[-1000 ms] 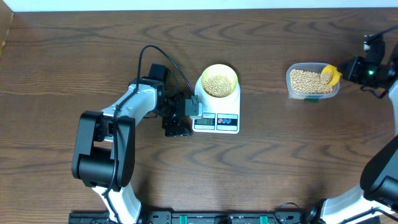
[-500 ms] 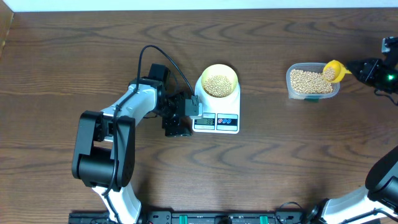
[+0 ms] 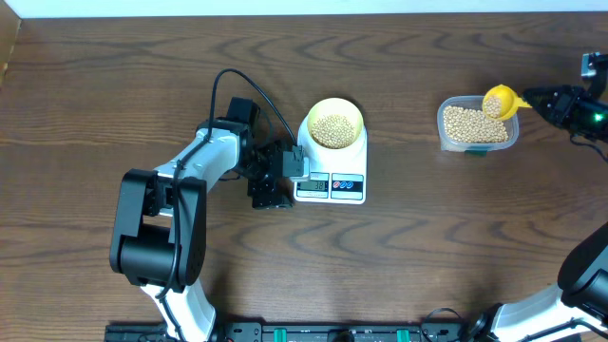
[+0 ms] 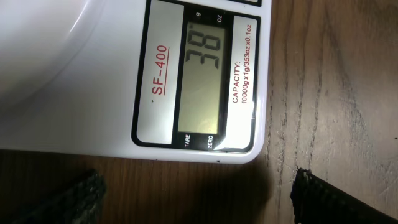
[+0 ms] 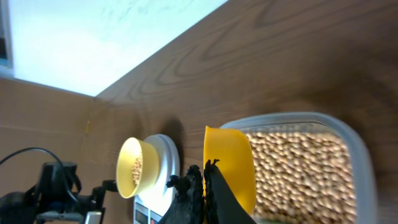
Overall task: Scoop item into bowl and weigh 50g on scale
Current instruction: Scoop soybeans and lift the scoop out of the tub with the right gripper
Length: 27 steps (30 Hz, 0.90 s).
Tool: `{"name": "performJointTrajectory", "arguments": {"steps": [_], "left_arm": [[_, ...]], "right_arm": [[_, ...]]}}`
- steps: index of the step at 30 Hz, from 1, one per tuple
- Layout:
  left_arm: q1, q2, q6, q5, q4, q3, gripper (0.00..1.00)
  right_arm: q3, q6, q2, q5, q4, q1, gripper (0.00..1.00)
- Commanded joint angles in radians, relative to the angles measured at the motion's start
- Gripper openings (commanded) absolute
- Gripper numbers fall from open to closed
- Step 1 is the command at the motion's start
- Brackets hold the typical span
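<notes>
Parks left gripper [image 3: 288,179] wide by the scale [image 3: 331,187], centre, to read 38; pinches scoop [image 3: 500,101] in right gripper [image 3: 541,98] over tub [image 3: 442,123], upper right, presumably for more beans [image 3: 470,123].

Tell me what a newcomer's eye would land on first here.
The yellow scoop stands out first, held in the right gripper over the clear tub of beans at the table's right. Next comes the pale bowl of beans on the white scale mid-table. The left wrist view shows its display reading 38.
</notes>
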Motion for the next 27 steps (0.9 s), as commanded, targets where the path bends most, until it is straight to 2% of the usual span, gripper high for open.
{"name": "performJointTrajectory", "arguments": {"steps": [1, 18, 27], "left_arm": [[-0.002, 0.006, 0.017, 0.012, 0.000, -0.011, 0.98], [-0.002, 0.006, 0.017, 0.013, 0.000, -0.011, 0.98], [-0.002, 0.006, 0.017, 0.013, 0.000, -0.011, 0.98]], "right_arm": [[-0.005, 0.027, -0.015, -0.058, 0.010, 0.037, 0.01], [-0.005, 0.174, -0.015, -0.057, 0.174, 0.360, 0.01], [-0.005, 0.179, -0.015, -0.018, 0.222, 0.519, 0.01]]}}
